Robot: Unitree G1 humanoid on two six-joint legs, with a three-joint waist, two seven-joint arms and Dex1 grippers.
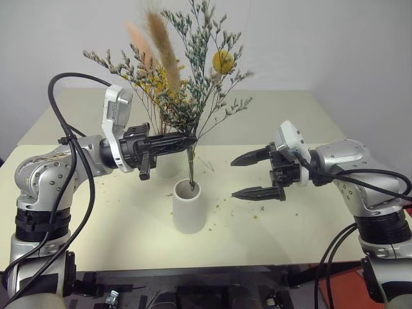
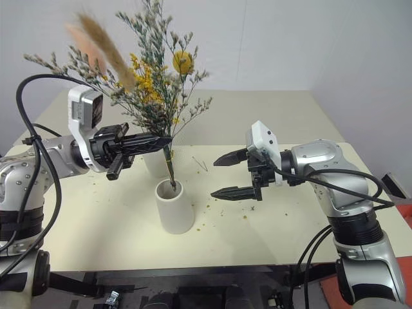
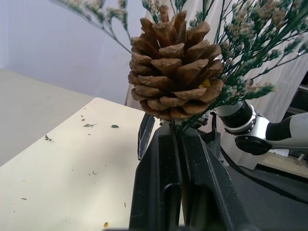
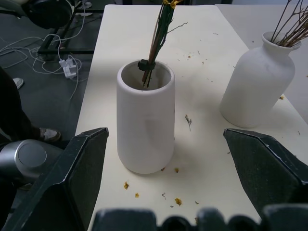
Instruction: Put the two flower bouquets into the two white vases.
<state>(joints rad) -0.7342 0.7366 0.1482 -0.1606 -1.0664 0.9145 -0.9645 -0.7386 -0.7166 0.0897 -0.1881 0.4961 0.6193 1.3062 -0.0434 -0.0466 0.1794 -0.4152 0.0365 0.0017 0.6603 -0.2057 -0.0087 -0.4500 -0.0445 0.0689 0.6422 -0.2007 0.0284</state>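
our left gripper (image 1: pixel 187 139) has its fingers clamped on the grey-green bouquet (image 1: pixel 193 77), whose stem ends sit inside the wide-mouthed vase (image 1: pixel 188 207) on the worktop (image 1: pixel 290 129). we judge it light, brittle and shedding, best held low on the bound stems. our right gripper (image 1: pixel 248 175) hangs beside it, fingers wide and empty.
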